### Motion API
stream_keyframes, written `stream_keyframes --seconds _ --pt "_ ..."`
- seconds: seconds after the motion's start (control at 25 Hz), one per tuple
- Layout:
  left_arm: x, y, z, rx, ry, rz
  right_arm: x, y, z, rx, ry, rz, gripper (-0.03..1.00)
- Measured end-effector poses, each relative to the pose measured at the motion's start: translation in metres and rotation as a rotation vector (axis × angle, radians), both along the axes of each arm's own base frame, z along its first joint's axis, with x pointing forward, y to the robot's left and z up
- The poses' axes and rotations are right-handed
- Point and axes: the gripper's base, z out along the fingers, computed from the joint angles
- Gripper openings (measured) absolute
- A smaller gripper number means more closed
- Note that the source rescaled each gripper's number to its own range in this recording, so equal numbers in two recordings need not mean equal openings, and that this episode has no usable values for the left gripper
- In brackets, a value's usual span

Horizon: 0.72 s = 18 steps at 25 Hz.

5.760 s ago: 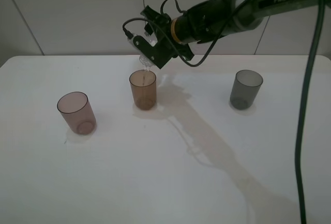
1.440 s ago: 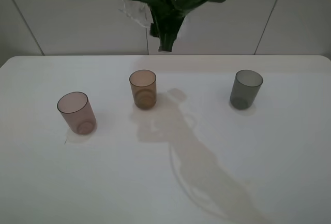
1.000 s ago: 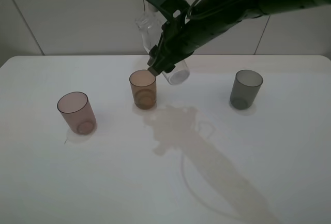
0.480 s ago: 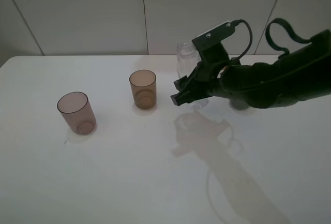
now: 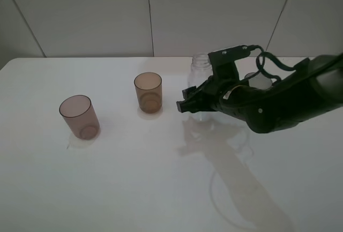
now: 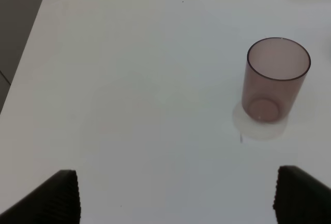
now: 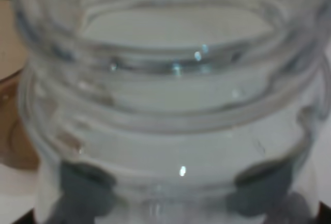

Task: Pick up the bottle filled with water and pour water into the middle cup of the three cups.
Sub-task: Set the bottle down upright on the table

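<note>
Right end effector (image 5: 194, 105) stays clamped on the small clear plastic bottle (image 5: 201, 66), now upright and lower near the white table (image 5: 134, 178), beside the amber translucent tumbler (image 5: 148, 92).

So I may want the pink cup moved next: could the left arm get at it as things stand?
Probably yes. The pinkish cup stands upright and alone on bare table just ahead of the left gripper, whose jaws are open. The right gripper holds the bottle well off to the other side.

The right arm reached low from the right, its gripper (image 5: 194, 105) clamped on the upright bottle (image 5: 201, 66). The left gripper (image 6: 176, 195) apparently hung wide apart.
</note>
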Motion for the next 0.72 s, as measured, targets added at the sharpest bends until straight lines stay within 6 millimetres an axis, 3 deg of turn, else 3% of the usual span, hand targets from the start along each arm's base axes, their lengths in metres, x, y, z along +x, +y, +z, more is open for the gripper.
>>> stream_keyframes --seconds 0.48,0.52,0.64,0.72 --pt "0.000 0.000 0.000 0.000 0.000 0.000 -0.002 0.002 -0.021 -0.016 0.044 0.032 0.04" --pt "0.000 0.000 0.000 0.000 0.000 0.000 -0.002 0.003 -0.020 -0.015 0.042 0.032 0.15" --pt "0.000 0.000 0.000 0.000 0.000 0.000 -0.001 0.003 -0.020 -0.013 0.035 0.032 0.68" --pt "0.000 0.000 0.000 0.000 0.000 0.000 -0.001 0.003 -0.020 -0.011 0.032 0.031 0.86"
